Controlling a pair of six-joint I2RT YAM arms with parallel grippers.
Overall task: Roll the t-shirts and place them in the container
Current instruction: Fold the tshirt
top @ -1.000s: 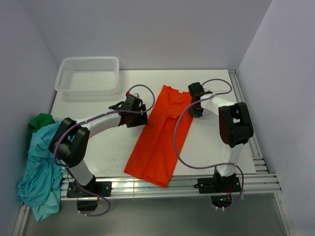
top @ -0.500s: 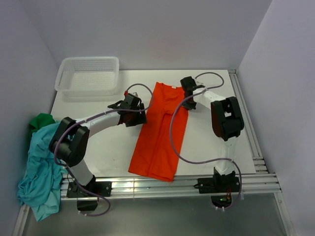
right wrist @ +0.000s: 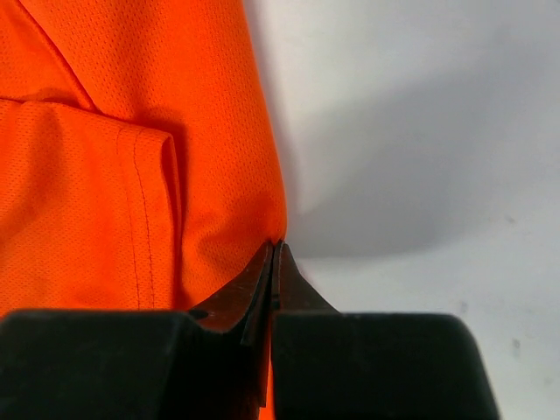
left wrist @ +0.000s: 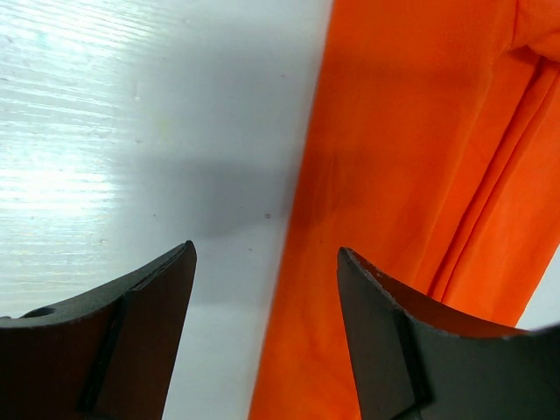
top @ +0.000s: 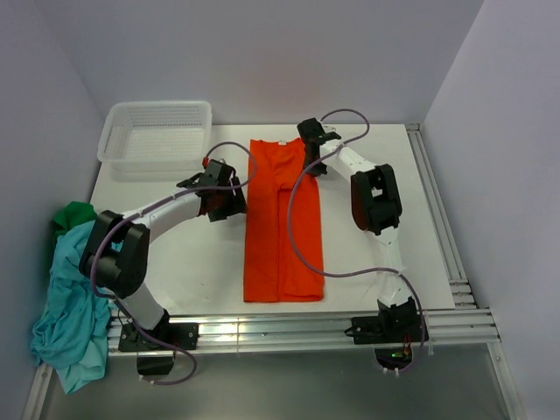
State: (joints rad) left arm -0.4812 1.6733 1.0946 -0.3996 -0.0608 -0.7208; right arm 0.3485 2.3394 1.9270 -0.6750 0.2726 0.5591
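White counter (top: 192,262) between pale walls. Orange shirt (top: 282,223) lies flat at centre frame, folded into a long strip. Right gripper (right wrist: 276,262) at the strip's upper right: jaws together, pinching the cloth edge. Left gripper (left wrist: 267,332) over the shirt's left edge, jaws apart, holding nothing. Teal shirt (top: 70,297) and green shirt (top: 74,214) heaped lower left. Basket (top: 157,131) upper left.

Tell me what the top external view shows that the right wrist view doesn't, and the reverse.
Only top external: the white plastic mesh basket, the teal-blue t-shirt heaped at far left with dark green cloth behind it, and the open left gripper. Only right wrist: the right gripper shut, pinching the cloth's edge, and a stitched sleeve hem. Both: the bright orange-red t-shirt on the white table.
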